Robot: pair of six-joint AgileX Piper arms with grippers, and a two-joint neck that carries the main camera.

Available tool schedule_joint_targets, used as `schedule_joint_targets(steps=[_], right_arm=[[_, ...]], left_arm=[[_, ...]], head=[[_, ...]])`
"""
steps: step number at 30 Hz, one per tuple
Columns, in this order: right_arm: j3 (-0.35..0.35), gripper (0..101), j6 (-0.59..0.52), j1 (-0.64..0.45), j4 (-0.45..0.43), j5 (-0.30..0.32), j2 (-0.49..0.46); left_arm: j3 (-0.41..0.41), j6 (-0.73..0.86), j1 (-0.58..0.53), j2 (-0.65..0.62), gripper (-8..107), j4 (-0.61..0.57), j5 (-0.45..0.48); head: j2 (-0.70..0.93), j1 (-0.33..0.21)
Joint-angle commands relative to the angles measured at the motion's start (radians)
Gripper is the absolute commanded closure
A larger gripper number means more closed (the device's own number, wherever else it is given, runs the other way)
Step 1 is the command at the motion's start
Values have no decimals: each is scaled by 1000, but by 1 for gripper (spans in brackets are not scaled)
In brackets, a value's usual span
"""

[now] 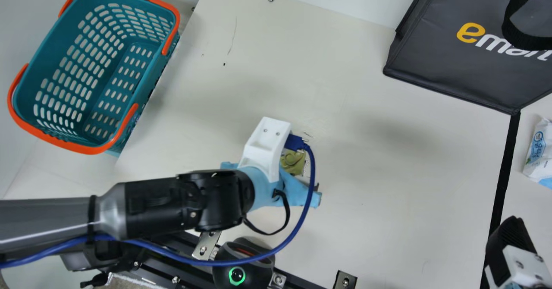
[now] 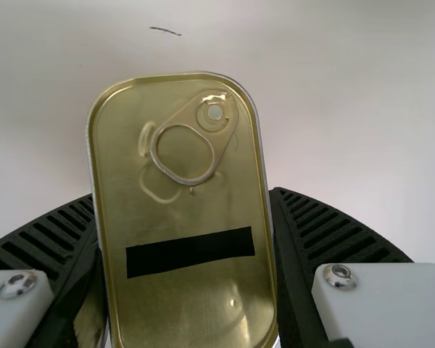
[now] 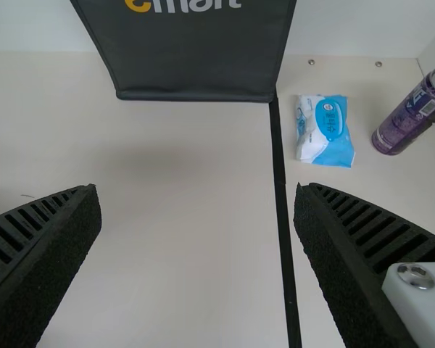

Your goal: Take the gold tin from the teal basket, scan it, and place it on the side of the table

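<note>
Main view: the gold tin was over the surface, beneath the left arm, which hid most of it; clearance could not be judged. Left wrist view: the left tool was parted to the tin's width and held its long side walls, judged the right hold for something stiff, fairly light and smooth enough to slip, though the underside was hidden and one end cut off. Right wrist view: the right tool stood wide apart, holding nothing.
</note>
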Motion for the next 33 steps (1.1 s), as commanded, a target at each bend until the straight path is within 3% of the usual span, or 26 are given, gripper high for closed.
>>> schedule_joint_targets(steps=[1, 19, 33], right_arm=[[0, 6, 0, 0, 0, 0, 0], [0, 6, 0, 0, 0, 0, 0], [0, 6, 0, 0, 0, -1, 0]], left_arm=[[-34, -2, -2, 39, 107, 0, -1], [-274, -36, 12, 337, 107, 22, -14], [-310, -219, 4, 471, 107, 112, -83]], head=[[4, -29], [4, -29], [4, -29]])
